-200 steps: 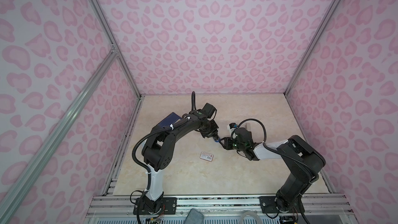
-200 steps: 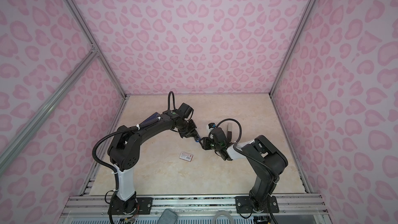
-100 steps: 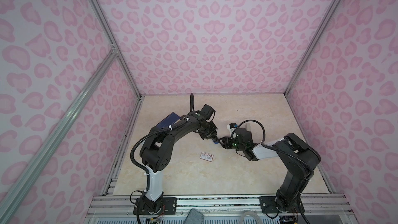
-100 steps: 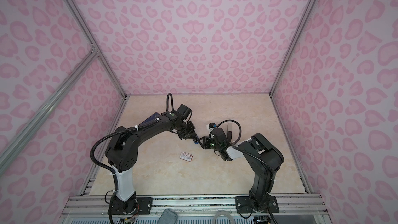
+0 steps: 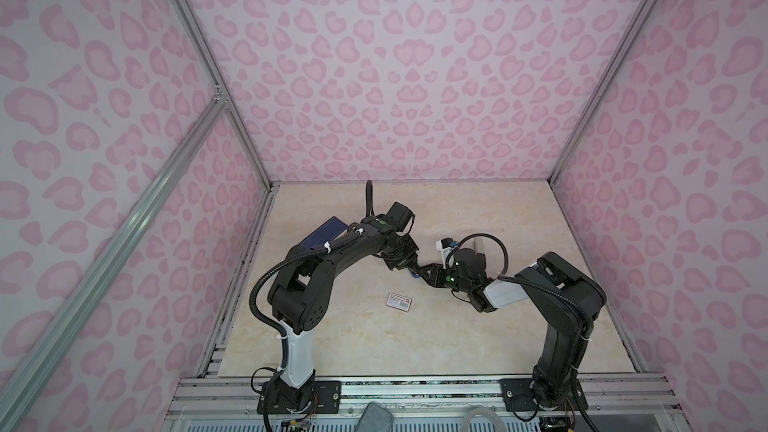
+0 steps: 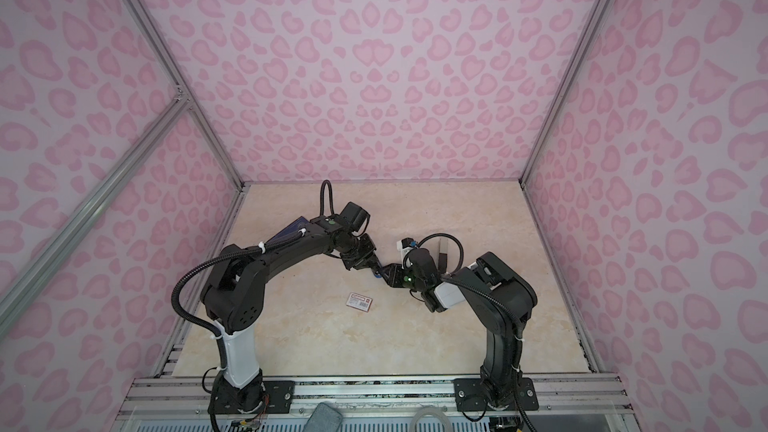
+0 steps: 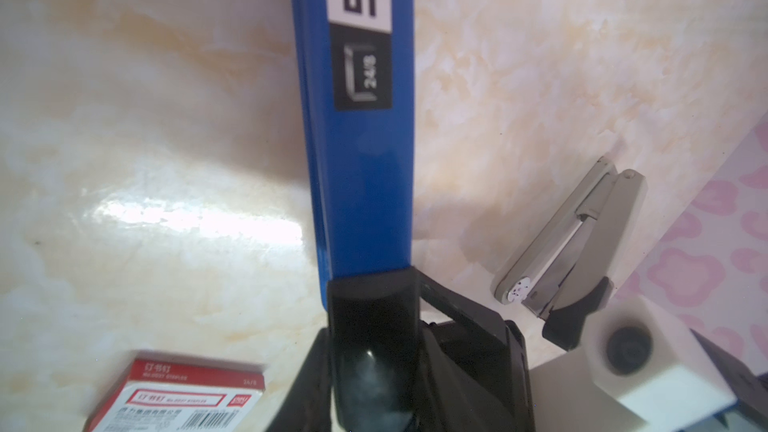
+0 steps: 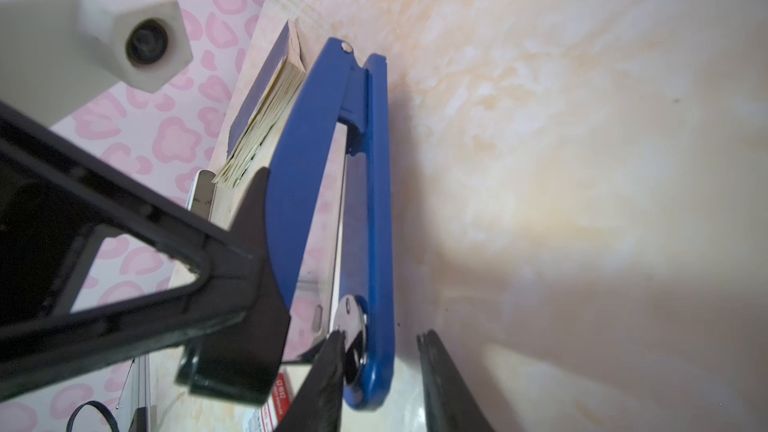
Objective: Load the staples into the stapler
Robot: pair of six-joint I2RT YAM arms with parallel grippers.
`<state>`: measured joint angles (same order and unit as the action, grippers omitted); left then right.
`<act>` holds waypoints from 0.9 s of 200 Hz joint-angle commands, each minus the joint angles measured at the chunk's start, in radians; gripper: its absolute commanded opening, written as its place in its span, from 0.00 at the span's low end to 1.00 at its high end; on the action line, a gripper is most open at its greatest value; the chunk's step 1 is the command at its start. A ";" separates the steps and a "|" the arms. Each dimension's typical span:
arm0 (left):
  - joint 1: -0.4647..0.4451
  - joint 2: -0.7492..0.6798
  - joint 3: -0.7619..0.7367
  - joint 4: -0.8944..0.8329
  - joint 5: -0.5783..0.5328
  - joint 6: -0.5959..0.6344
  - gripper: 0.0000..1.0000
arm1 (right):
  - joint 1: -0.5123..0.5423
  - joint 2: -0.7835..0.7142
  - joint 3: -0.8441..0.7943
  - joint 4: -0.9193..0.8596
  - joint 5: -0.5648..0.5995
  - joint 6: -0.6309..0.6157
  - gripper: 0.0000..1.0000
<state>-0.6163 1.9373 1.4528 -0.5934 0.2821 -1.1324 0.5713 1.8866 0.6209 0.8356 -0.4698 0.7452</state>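
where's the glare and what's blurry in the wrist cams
Left wrist view: a white glare patch on the table; the staple box at the frame edge is blurred. Right wrist view: the blue stapler is mostly sharp, the table washed out beside it.

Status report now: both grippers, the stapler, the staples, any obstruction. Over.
Left gripper shut on blue stapler, at its upper arm. Right gripper open, jaws astride its base. Staple box on table, untouched. No obstacle seen.

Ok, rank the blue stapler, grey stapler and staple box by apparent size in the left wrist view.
Largest: blue stapler.
Then grey stapler and staple box: look alike, box cropped by the frame, so unranked.
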 commanded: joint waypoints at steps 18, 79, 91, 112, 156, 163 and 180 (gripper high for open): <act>-0.002 -0.015 -0.003 0.077 0.034 -0.015 0.04 | 0.002 0.028 -0.008 0.060 -0.032 0.027 0.16; 0.047 -0.024 0.037 0.054 0.049 0.018 0.04 | 0.000 0.069 -0.046 0.107 -0.061 0.038 0.00; 0.068 -0.027 0.058 0.033 0.046 0.036 0.04 | -0.001 0.079 -0.061 0.132 -0.067 0.047 0.00; 0.109 -0.044 0.071 0.030 0.042 0.047 0.04 | -0.001 0.091 -0.081 0.152 -0.076 0.056 0.00; 0.185 -0.045 0.102 0.024 0.075 0.068 0.04 | 0.000 0.099 -0.116 0.164 -0.085 0.052 0.00; 0.192 -0.045 0.106 0.023 0.077 0.072 0.04 | 0.000 0.098 -0.122 0.168 -0.084 0.052 0.00; 0.211 -0.041 0.112 0.029 0.095 0.072 0.04 | -0.001 0.095 -0.134 0.171 -0.081 0.051 0.00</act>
<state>-0.4301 1.8977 1.5475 -0.6956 0.4015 -1.0462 0.5636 1.9736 0.5125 1.1271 -0.4843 0.8417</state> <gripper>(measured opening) 0.295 0.073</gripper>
